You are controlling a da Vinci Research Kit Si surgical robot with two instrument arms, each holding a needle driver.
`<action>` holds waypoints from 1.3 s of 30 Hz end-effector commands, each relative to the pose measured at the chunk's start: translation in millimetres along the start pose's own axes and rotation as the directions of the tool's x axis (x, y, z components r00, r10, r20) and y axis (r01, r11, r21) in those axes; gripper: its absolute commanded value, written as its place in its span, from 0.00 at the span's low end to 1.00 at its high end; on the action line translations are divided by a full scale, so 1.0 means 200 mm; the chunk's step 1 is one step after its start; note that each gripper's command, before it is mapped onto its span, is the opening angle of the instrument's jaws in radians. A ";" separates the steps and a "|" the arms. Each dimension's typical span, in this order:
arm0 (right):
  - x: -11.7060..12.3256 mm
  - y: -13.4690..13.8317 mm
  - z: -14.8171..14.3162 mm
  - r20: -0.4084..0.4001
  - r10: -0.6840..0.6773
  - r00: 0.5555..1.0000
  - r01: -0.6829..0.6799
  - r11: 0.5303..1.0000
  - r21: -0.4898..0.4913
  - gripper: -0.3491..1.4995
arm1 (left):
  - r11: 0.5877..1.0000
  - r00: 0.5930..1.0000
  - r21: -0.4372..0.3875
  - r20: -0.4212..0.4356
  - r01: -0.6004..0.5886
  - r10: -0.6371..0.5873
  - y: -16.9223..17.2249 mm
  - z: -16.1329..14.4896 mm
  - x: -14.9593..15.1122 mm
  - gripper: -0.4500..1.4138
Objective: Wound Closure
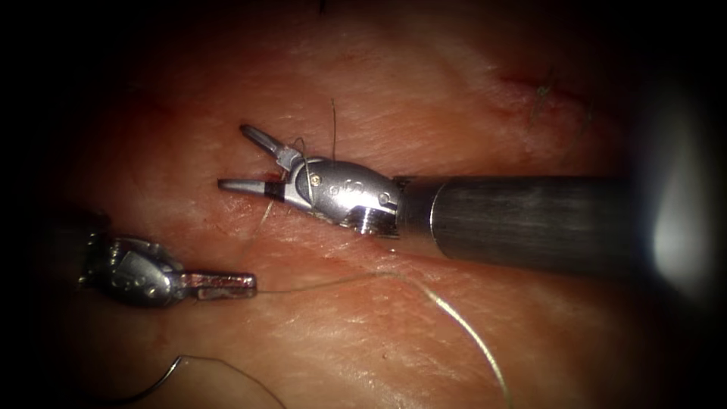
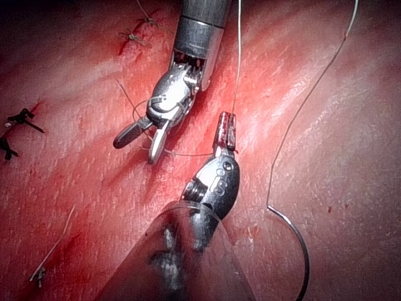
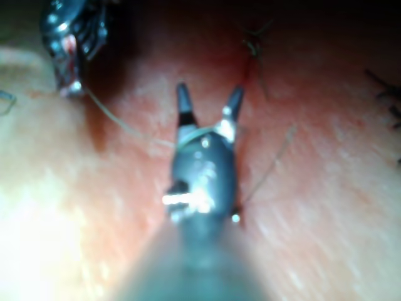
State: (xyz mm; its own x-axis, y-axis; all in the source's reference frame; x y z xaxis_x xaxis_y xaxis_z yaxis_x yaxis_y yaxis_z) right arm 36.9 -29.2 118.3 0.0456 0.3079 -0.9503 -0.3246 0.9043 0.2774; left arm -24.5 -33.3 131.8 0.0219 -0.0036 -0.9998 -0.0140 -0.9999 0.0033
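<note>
My right tool comes in from the right with its jaws open over the cut and nothing between them. A loop of thread lies around the base of those jaws, as the right wrist view and left wrist view also show. My left tool sits lower left, jaws shut on the thread, which runs right and curves down. In the left wrist view the left tool grips the same strand. The curved needle lies free on the tissue at the bottom left, held by neither tool.
Finished dark stitches sit at the upper right, with more knots in the left wrist view. A short thread end stands up near the right tool. The needle trails its thread across the tissue.
</note>
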 end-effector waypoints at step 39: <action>-0.005 -0.039 -0.020 -0.005 -0.043 0.999 0.043 0.975 0.219 0.60 | 0.994 0.995 -0.073 0.064 -0.077 0.081 -0.094 0.022 -0.044 0.00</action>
State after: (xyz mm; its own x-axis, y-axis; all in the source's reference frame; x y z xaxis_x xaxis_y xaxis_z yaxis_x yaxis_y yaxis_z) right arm 34.9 -37.3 115.8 0.0528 0.2687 -0.9618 -0.1101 0.9588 0.2618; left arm -28.3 -14.0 140.5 -0.0475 -0.0826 -0.9954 0.0551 -0.9953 0.0800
